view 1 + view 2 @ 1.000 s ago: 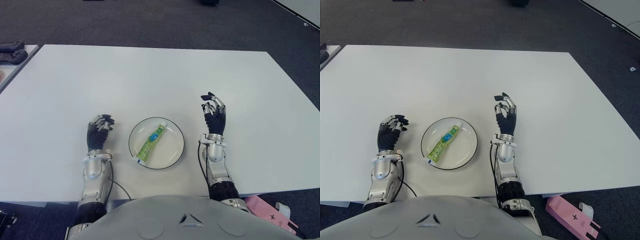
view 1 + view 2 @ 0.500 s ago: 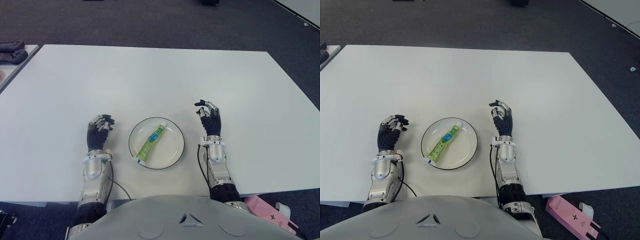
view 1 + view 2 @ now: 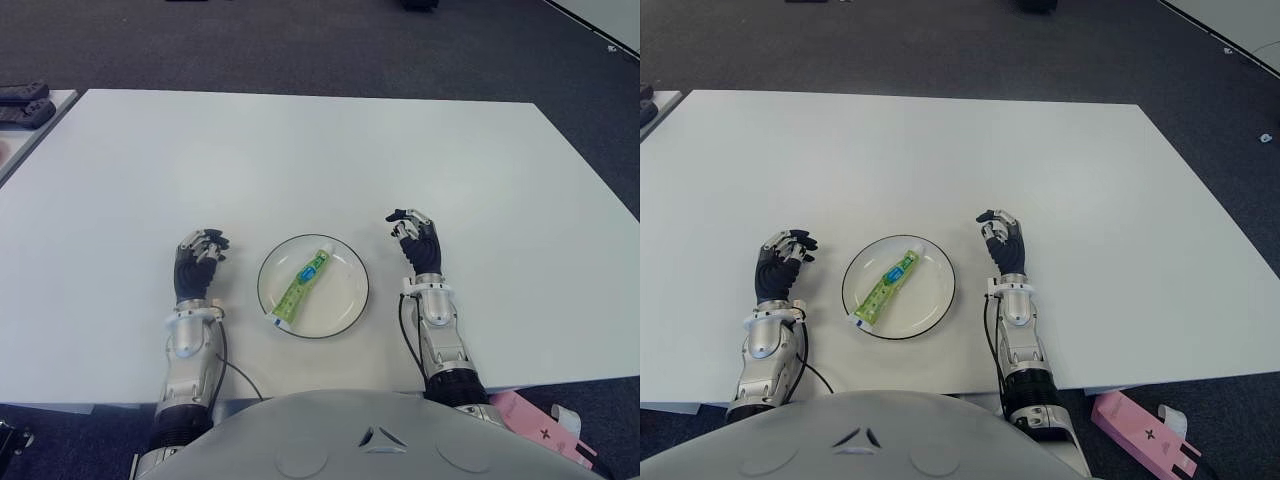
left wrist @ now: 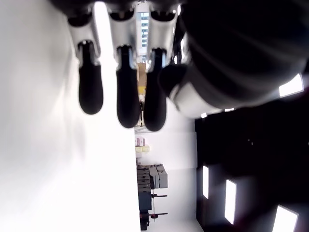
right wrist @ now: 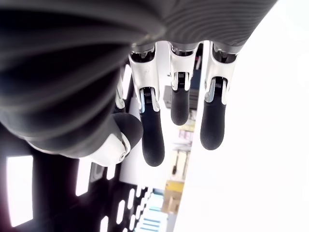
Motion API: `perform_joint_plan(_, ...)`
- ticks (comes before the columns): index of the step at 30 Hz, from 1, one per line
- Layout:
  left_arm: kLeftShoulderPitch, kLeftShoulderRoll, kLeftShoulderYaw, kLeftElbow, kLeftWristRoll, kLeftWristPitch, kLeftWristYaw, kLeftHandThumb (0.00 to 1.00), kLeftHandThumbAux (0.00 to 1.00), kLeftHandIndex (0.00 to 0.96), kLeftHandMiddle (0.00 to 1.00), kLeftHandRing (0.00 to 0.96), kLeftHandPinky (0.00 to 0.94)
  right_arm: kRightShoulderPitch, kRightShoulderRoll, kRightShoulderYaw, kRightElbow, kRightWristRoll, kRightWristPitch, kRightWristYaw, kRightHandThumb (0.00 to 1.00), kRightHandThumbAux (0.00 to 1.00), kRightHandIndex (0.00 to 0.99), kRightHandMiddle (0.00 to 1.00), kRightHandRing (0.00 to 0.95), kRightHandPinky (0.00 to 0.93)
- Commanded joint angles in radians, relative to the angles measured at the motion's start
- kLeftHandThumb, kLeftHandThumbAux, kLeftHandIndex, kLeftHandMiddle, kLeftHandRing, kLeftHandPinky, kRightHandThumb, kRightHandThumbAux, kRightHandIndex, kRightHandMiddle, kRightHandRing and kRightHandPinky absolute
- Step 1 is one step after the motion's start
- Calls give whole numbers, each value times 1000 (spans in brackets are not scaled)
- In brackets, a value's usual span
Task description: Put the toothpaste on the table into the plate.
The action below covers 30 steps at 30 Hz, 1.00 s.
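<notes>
**Toothpaste in the plate, right hand lower than a second before**

Toothpaste (image 3: 302, 284), a green tube, lay diagonally inside the white plate (image 3: 343, 306) with its cap end toward the plate's far rim and its flat end toward the near rim. The plate sat near the front edge of the white table (image 3: 300, 160), between the two hands.

Compared with a second earlier, the right hand (image 3: 417, 239) had dropped and drawn in: it had stood raised and farther from the plate, and now it was lower, closer to the table and just beside the plate's right rim, not touching it. Its fingers (image 5: 153, 140) were loosely curled with gaps between them and held nothing. The tube and the plate had not moved.

The left hand (image 3: 198, 258) showed on the plate's left side, near it but apart, in the same place as before, its fingers (image 4: 128, 99) bent loosely and empty. The tube lay between both hands, touched by neither, nearer the left hand at its flat end.
</notes>
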Motion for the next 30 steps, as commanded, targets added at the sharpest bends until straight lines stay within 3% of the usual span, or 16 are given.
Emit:
perform_joint_plan(1,22,-11,-5,38,-1,27,0,710,722,431,507,505,534,20,-8,9,-20,-6,62,19,710,731,426,477,465,473)
perform_joint_plan(9,19,-8,-5,50,-5,10,-7,711,722,431,507,503,527,38,-17,17,-37,-8,131,44,713,731,425,465,452,440)
perform_joint_plan(30,22,-5,-5,53,-6,9,-9,710,722,431,503,499,527,70,1,17,-41,9,190,59,718,731,424,442,426,422)
